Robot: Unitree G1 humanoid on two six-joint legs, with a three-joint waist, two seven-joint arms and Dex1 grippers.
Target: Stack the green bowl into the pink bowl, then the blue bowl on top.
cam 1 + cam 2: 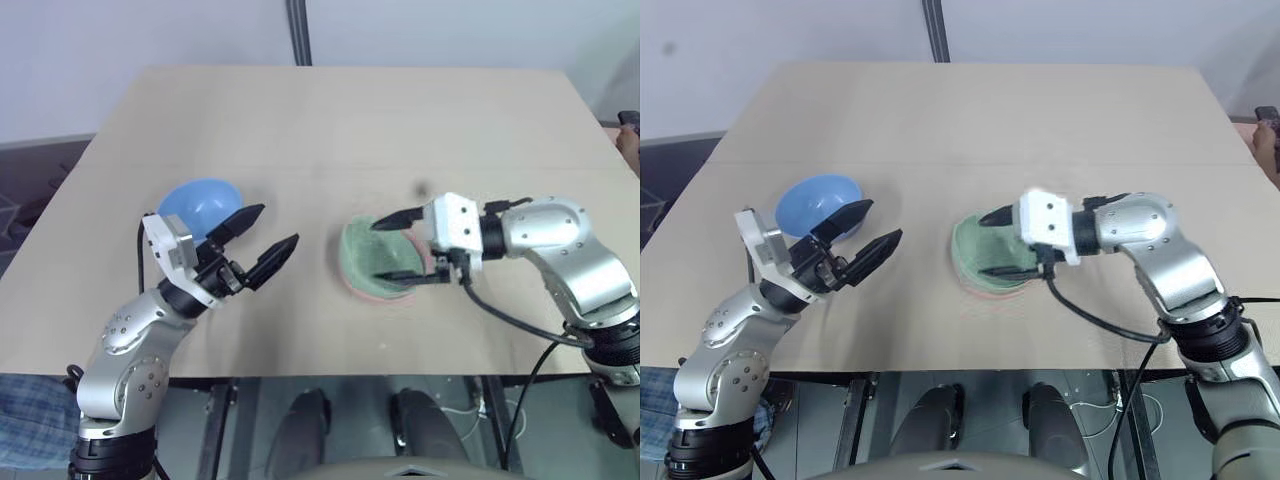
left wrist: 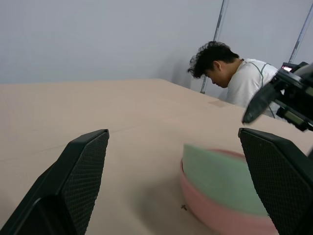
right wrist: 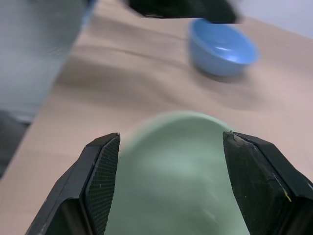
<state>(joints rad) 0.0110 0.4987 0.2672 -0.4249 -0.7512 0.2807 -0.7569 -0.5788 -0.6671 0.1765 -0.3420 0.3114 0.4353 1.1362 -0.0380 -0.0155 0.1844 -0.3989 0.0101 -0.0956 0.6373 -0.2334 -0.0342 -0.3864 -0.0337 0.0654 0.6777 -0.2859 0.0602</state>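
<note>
The green bowl (image 1: 362, 258) lies tilted inside the pink bowl (image 2: 215, 218) at mid-table, pink rim showing beneath it. My right gripper (image 1: 380, 251) hovers open over the green bowl from the right, one finger near the far rim and one near the close rim, holding nothing. In the right wrist view the green bowl (image 3: 176, 166) sits between and beyond the spread fingers. The blue bowl (image 1: 200, 206) stands alone at the left. My left gripper (image 1: 280, 224) is open just right of the blue bowl, pointing toward the stacked bowls, empty.
The tan table (image 1: 330, 130) has broad bare room behind the bowls and between them. A person (image 2: 230, 68) sits past the table's far right side. A metal pole (image 1: 298, 30) rises behind the far edge.
</note>
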